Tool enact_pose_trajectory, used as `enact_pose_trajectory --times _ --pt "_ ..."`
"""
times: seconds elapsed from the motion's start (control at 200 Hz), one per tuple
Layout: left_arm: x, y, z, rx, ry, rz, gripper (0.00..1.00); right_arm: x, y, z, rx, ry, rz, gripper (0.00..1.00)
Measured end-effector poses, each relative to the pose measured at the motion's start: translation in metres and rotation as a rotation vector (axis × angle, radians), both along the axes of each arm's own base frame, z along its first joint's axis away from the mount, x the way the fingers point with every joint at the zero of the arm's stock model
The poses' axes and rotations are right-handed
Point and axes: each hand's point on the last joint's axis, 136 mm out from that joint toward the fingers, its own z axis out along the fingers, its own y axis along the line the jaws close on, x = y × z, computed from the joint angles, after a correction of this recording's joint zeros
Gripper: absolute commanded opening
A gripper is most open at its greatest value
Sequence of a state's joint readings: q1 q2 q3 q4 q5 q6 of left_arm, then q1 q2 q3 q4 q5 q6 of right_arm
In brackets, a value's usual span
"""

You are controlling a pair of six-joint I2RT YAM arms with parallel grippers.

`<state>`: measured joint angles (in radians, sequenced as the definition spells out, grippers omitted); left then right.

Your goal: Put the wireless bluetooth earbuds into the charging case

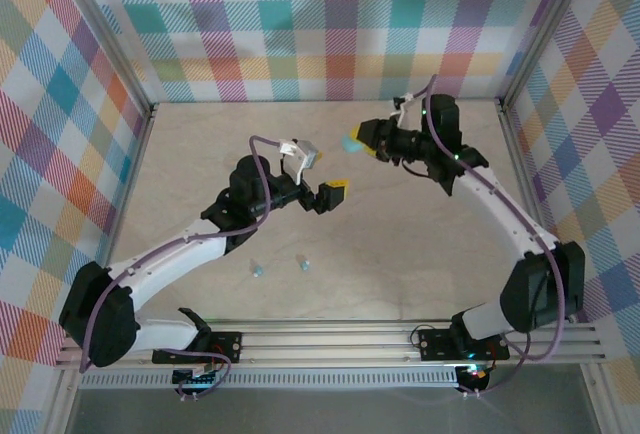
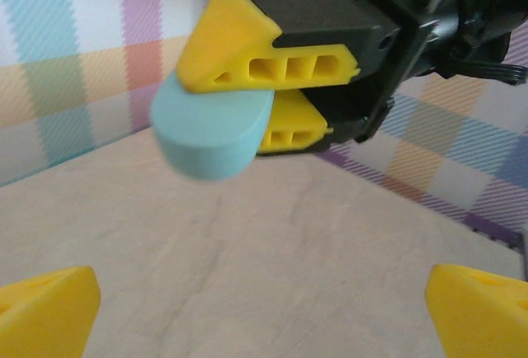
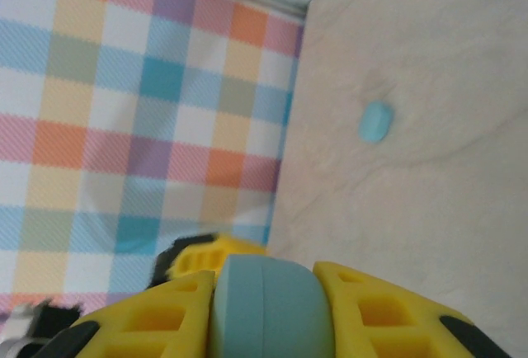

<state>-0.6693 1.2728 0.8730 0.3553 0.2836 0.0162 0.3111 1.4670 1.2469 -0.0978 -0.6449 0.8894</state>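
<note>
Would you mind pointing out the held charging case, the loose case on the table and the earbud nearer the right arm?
held charging case point(image 2: 208, 137): left wrist view, middle of its visible side.
loose case point(image 3: 375, 121): right wrist view, its middle.
earbud nearer the right arm point(image 1: 303, 265): top external view, its middle.

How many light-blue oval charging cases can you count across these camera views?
2. One charging case is clamped in the right gripper, raised off the table. The other case lies on the table near the plaid wall. Others may be hidden under the left arm.
</note>
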Motion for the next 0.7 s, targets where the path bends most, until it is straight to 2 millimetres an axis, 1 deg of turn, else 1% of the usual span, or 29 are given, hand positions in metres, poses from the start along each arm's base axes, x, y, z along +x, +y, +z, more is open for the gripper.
enact_pose_trajectory --times 0.045,0.08,0.17,0.23,0.27,0.29,0.355,0.4,0.435,0.51,0.585,0.7 --pt "0.007 0.009 -0.004 0.018 0.014 0.059 1.00 0.016 -0.010 -0.017 -0.024 0.020 -0.024 0.21" --pt "0.014 0.017 -0.009 0.030 0.033 0.107 1.00 0.027 -0.015 -0.036 -0.047 0.049 -0.037 0.21" --pt "0.033 0.045 -0.027 0.047 0.126 0.251 1.00 0.053 -0.028 -0.095 -0.116 0.156 -0.055 0.23" --pt "0.047 0.071 -0.042 0.048 0.208 0.359 1.00 0.064 -0.029 -0.134 -0.156 0.220 -0.050 0.23" --pt "0.054 0.087 -0.051 0.044 0.261 0.420 1.00 0.069 -0.028 -0.157 -0.179 0.255 -0.045 0.23" --pt "0.059 0.096 -0.056 0.044 0.286 0.450 1.00 0.071 -0.028 -0.167 -0.190 0.268 -0.042 0.23" --pt "0.068 0.117 -0.070 0.037 0.354 0.514 1.00 0.079 -0.025 -0.196 -0.226 0.306 -0.030 0.23" --pt "0.073 0.128 -0.078 0.031 0.392 0.545 1.00 0.086 -0.022 -0.210 -0.245 0.318 -0.020 0.24" --pt "0.077 0.135 -0.082 0.018 0.412 0.559 1.00 0.094 -0.020 -0.217 -0.259 0.318 -0.014 0.24" --pt "0.082 0.143 -0.089 -0.020 0.454 0.563 1.00 0.112 -0.019 -0.225 -0.292 0.296 -0.010 0.25" --pt "0.085 0.144 -0.093 -0.054 0.491 0.538 1.00 0.127 -0.019 -0.225 -0.328 0.255 -0.014 0.25" --pt "0.088 0.137 -0.111 -0.053 0.560 0.489 1.00 0.144 -0.019 -0.223 -0.367 0.210 -0.009 0.27"
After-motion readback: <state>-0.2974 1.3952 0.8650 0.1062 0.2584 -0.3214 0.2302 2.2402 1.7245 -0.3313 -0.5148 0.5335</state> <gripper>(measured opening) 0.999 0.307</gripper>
